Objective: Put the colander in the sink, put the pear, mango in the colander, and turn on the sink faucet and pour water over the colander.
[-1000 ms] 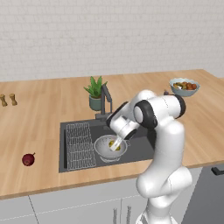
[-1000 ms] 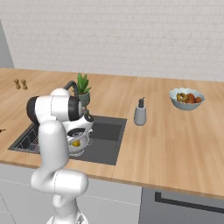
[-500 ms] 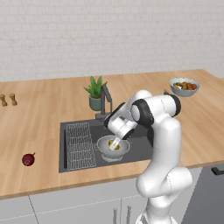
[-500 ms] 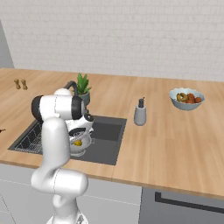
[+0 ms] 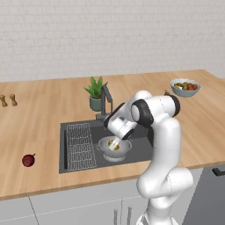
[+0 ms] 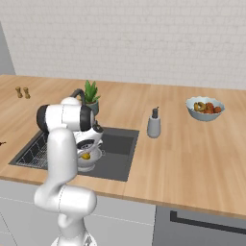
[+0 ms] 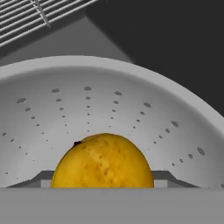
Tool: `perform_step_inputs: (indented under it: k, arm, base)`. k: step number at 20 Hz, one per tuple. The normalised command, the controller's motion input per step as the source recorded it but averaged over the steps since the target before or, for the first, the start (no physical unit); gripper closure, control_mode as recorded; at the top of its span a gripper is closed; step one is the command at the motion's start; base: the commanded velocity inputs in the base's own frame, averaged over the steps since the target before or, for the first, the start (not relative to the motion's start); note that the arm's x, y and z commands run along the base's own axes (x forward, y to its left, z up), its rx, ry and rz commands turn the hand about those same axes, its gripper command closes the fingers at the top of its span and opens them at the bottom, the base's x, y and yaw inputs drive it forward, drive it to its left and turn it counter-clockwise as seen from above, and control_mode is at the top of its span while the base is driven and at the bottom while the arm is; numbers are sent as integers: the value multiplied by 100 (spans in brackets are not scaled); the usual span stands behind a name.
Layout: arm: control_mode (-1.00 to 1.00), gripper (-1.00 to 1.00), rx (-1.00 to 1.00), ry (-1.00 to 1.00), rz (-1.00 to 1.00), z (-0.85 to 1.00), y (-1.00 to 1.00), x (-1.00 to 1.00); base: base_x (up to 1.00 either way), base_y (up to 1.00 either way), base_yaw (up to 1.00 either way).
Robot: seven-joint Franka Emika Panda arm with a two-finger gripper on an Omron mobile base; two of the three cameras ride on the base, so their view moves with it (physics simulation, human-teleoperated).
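The mango (image 7: 103,161) sits low in the middle of the hand view, inside the colander (image 7: 131,109), flanked by the gripper's (image 5: 114,144) tips; whether they press it or stand clear cannot be told. In the left base view the colander (image 5: 115,149) rests in the sink (image 5: 136,147) at centre frame, right of the wire rack (image 5: 80,145); the faucet (image 5: 105,97) rises behind it beside a potted plant (image 5: 95,93); the pear (image 5: 28,160) lies on the counter (image 5: 39,114) at lower left, well apart from the sink; a fruit bowl (image 5: 185,87) stands at upper right.
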Motion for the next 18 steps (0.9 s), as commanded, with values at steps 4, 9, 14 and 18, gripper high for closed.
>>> perform_step_inputs:
  k: [4, 9, 14, 18]
  arm:
    - [-100, -100, 0, -1, -1, 0, 17, -22]
    - [-100, -100, 0, 0, -9, 8, 8, -32]
    - [-100, -100, 0, 0, -15, 25, -3, -46]
    - [-100, -100, 0, -5, -15, 49, -18, -48]
  base:
    - [0, 0, 0]
    - [0, 0, 0]
    - [0, 0, 0]
    - [0, 0, 0]
